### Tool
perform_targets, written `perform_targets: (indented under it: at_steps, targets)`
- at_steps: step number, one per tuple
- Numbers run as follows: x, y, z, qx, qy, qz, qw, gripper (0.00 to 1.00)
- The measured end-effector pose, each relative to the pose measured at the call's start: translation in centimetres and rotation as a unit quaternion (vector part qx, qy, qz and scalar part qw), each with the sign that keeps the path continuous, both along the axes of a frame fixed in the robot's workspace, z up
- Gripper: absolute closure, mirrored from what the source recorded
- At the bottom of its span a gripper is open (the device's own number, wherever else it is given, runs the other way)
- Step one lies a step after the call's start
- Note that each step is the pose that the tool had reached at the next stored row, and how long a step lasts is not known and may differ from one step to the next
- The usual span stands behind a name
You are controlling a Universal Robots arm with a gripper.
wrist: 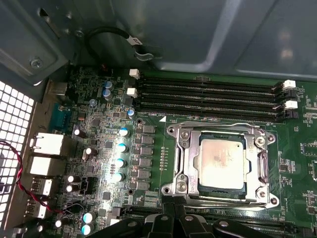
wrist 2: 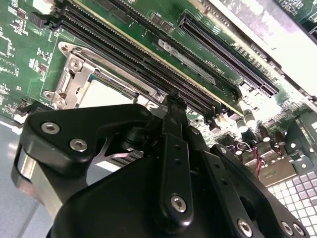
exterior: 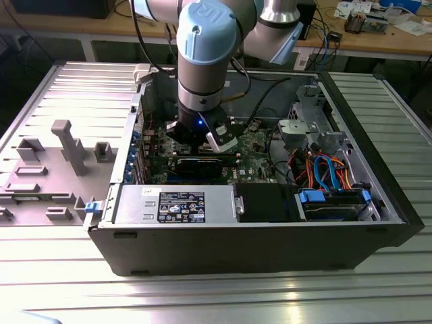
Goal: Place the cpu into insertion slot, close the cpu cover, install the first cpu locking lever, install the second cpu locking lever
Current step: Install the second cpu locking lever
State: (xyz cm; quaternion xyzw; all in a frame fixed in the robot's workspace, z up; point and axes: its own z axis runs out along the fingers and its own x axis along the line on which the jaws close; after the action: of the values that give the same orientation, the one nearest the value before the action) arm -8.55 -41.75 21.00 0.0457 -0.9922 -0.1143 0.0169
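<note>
- Where the green motherboard (wrist: 148,148) lies inside the open black computer case (exterior: 378,202), the dull silver-grey square cpu (wrist: 221,159) sits flat in the silver-rimmed insertion slot (wrist: 173,148), framed by the thin silver metal cpu cover (wrist: 257,168).
- Black claw (wrist: 174,218) hovers just beside the socket's edge; it is shut.
- Exterior view adds the ridged metal worktop (exterior: 67,88) and blue-grey arm (exterior: 206,61).

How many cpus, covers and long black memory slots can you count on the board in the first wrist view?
cpu: 1
cover: 1
memory slots: 8
Total: 10
</note>
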Motion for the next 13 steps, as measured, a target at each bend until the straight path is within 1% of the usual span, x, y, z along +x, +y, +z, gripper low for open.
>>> perform_targets:
  at_steps: [4, 8, 13]
  targets:
    - [0.00, 0.00, -0.01, 0.0001, 0.0000, 0.000, 1.00000, 0.89]
    - [-0.01, -0.01, -0.08, 0.0011, 0.0000, 0.000, 1.00000, 0.89]
    - [0.00, 0.00, -0.23, 0.0033, 0.0000, 0.000, 0.99999, 0.89]
